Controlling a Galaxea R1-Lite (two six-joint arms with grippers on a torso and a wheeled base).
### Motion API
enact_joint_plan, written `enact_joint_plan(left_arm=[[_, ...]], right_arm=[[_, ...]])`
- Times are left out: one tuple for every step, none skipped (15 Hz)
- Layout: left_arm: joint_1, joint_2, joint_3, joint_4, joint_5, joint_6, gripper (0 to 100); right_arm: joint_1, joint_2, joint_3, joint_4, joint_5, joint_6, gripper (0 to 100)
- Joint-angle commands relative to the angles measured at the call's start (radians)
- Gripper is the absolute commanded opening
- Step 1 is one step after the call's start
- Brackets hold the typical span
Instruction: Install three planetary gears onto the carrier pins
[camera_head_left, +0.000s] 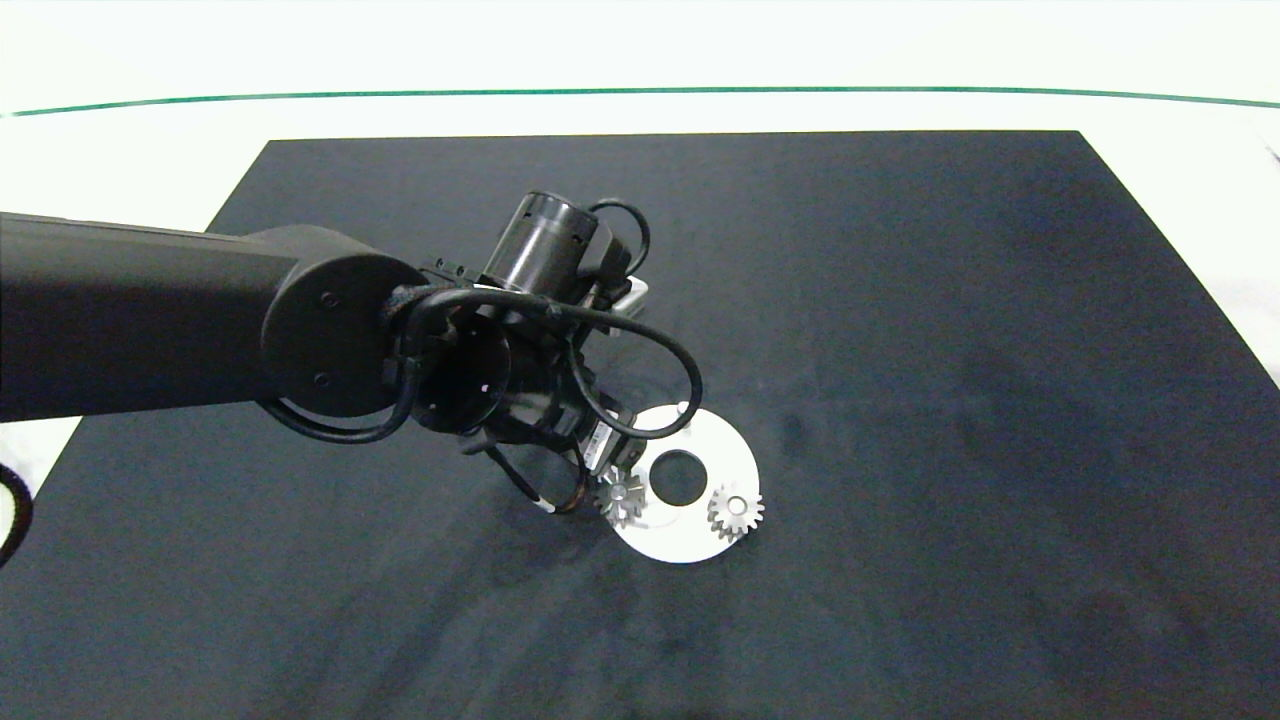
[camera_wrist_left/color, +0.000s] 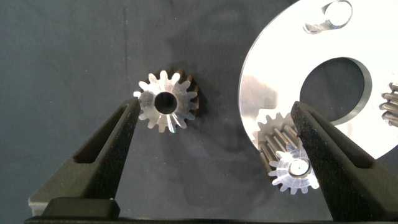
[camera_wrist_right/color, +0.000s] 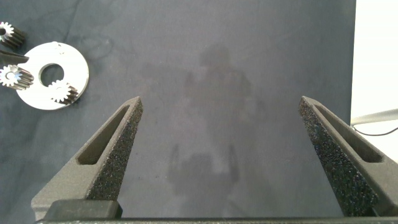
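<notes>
The left arm reaches in from the tabletop's left edge to its middle, wrist bent downward, its left end effector held low with fingers spread wide and empty, while the right end effector hangs above the tabletop, fingers likewise wide apart.

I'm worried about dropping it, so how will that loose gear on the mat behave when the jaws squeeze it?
The loose gear looks like solid shiny metal, so probably stiff and heavy for its size. Its smooth pointed teeth may slip against the left gripper, whose jaws stand open. Lying flat on the dark mat, it seems unlikely to roll.
</notes>
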Motion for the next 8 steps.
enact_joint_plan(left_arm=[[0.000,0.006,0.000,0.002,0.000,-0.001,100],[0.001,0.006,-0.001,0.002,0.000,-0.001,100],[0.001,0.006,-0.001,0.002,0.000,-0.001,100],[0.003,0.014,-0.004,-0.001,0.002,0.000,100],[0.004,0.017,-0.007,-0.002,0.002,0.000,100],[0.004,0.020,-0.013,-0.004,0.002,0.000,100],[0.008,0.026,-0.019,-0.004,0.000,0.002,100],[0.009,0.032,-0.027,-0.004,0.000,0.003,100]], right_arm=[[0.000,-0.001,0.000,0.003,-0.003,-0.001,100],[0.000,-0.001,0.000,0.003,-0.003,-0.001,100],[0.000,-0.001,0.000,0.003,-0.003,-0.001,100],[0.000,-0.001,0.000,0.003,-0.003,-0.003,100],[0.000,-0.001,0.000,0.003,-0.003,-0.003,100],[0.000,-0.003,0.002,0.003,-0.003,-0.003,100],[0.000,-0.003,0.003,0.003,-0.003,-0.003,100],[0.000,-0.003,0.003,0.003,-0.003,-0.003,100]])
